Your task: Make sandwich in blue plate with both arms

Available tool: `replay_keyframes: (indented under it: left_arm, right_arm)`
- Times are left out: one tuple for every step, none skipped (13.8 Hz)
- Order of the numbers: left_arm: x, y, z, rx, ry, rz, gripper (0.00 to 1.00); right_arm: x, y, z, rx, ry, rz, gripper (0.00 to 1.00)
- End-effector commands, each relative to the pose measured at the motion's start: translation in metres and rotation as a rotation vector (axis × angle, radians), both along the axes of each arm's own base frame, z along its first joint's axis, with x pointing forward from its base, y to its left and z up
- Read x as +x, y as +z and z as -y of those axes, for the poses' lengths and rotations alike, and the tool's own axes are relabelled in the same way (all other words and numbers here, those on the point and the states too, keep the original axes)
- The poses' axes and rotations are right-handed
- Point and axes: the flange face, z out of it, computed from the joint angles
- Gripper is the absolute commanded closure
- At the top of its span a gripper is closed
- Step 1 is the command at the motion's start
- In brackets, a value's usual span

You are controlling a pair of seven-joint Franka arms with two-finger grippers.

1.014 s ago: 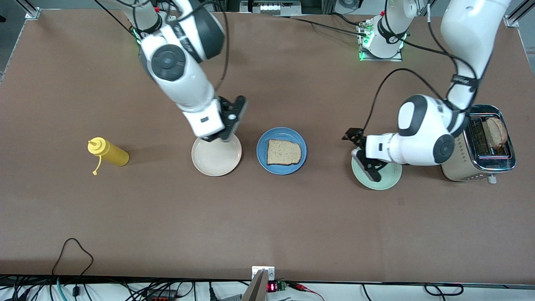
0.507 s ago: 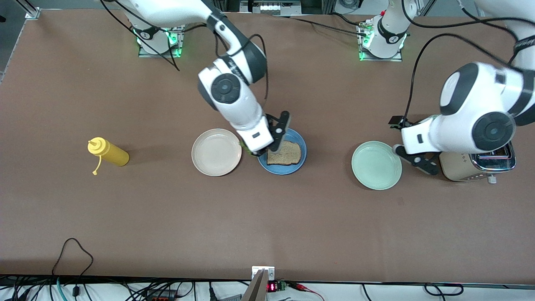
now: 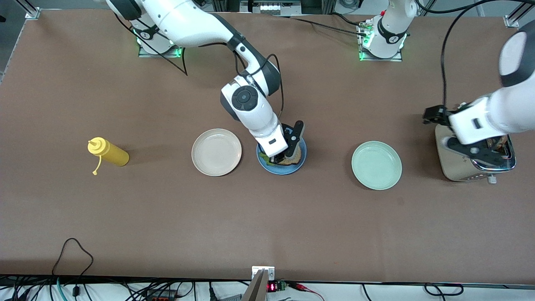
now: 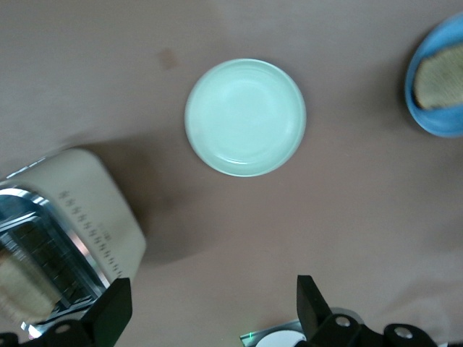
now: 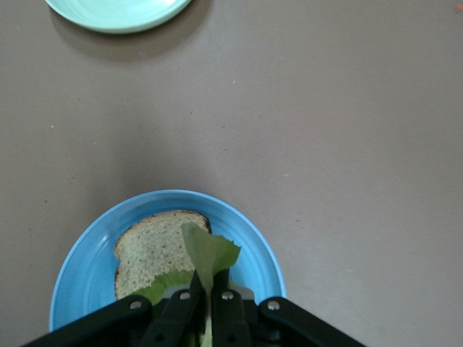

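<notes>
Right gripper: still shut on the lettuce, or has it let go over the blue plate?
Shut on it. In the right wrist view the right gripper pinches the lettuce leaf over the bread slice on the blue plate.

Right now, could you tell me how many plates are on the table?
3: round beige plate toward the right arm's end, round blue plate mid-table, pale mint green plate beside the toaster.
</notes>
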Motion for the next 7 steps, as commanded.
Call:
replay_keyframes:
  left_arm:
    - [-0.01, 0.029, -0.008, 0.071, 0.153, 0.068, 0.0]
    - [-0.016, 0.035, -0.014, 0.075, 0.189, 0.077, 0.0]
    - [-0.019, 0.043, -0.02, 0.052, 0.209, 0.112, 0.0]
    - [-0.021, 0.051, -0.035, 0.01, 0.251, 0.152, 0.0]
    - [-0.026, 0.045, -0.043, -0.05, 0.286, 0.146, 0.0]
    - [-0.031, 0.048, -0.053, -0.11, 0.325, 0.164, 0.0]
    - [-0.042, 0.047, -0.053, -0.117, 0.33, 0.191, 0.0]
  right_arm:
    - [-0.005, -0.012, -0.014, 0.014, -0.007, 0.004, 1.0]
    - [-0.007, -0.014, -0.015, 0.012, -0.006, 0.001, 1.0]
    - [-0.009, -0.016, -0.016, 0.008, -0.003, -0.001, 1.0]
    - [-0.011, -0.019, -0.017, 0.005, 0.0, -0.005, 1.0]
    - [-0.012, -0.019, -0.018, 0.007, -0.018, -0.013, 0.85]
    - [-0.014, -0.018, -0.02, 0.008, -0.03, -0.015, 0.48]
    - [-0.014, -0.018, -0.02, 0.006, -0.032, -0.016, 0.0]
